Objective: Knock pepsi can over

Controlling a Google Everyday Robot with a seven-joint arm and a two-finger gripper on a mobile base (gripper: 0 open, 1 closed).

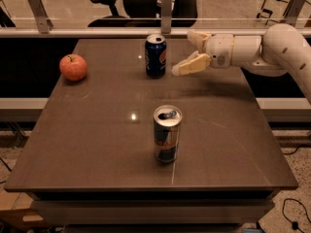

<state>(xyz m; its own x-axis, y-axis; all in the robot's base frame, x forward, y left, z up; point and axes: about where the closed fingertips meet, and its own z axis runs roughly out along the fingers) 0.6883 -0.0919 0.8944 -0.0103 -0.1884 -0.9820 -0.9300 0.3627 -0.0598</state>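
Pepsi can (155, 56) upright at the far edge of the table (87, 130), just beside the gripper (183, 52); fingers spread wide, holding nothing.

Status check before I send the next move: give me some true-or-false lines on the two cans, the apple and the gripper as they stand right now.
1. The pepsi can stands upright near the table's far edge. True.
2. The gripper is on the apple's side of the pepsi can. False: it is on the opposite side, close beside the can at the picture's right.
3. The apple sits at the far left of the table. True.
4. The silver-and-blue can lies tipped over. False: it stands upright near the front middle.
5. The fingers are clamped on the pepsi can. False: they are spread open with nothing between them.
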